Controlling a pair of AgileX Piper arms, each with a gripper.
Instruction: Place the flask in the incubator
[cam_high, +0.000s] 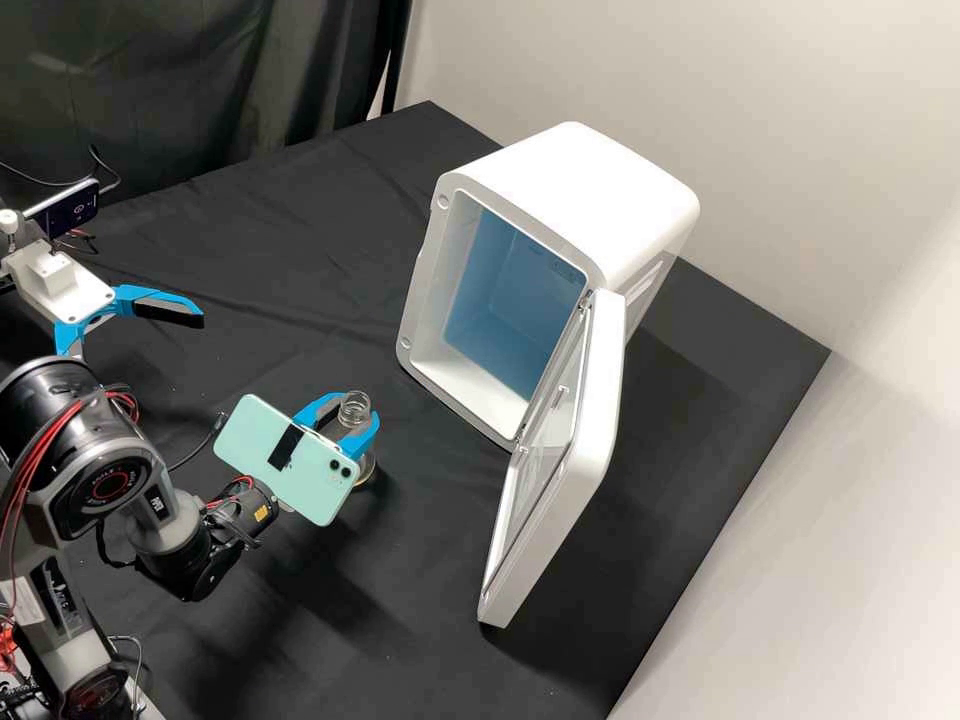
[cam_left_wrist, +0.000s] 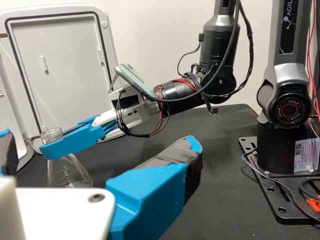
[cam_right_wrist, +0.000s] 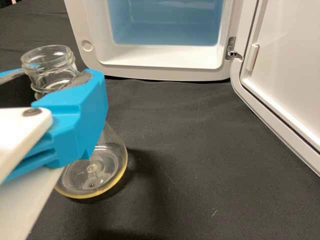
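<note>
Mostly black bench (cam_high: 300, 220), white wall (cam_high: 800, 120); right claw (cam_high: 355, 414) grips flask (cam_right_wrist: 92, 172), left claw (cam_high: 128, 330) spread.

My count on this rig:
I see one flask (cam_high: 354, 410), one incubator (cam_high: 610, 195) with one door (cam_high: 575, 470), one tabletop (cam_high: 300, 230). Two arms: left arm (cam_high: 45, 278), right arm (cam_high: 185, 545). Each carries one set of jaws with two blue fingers (cam_left_wrist: 150, 195), four altogether. Two phones: green phone (cam_high: 300, 460), dark phone (cam_high: 68, 207).
</note>
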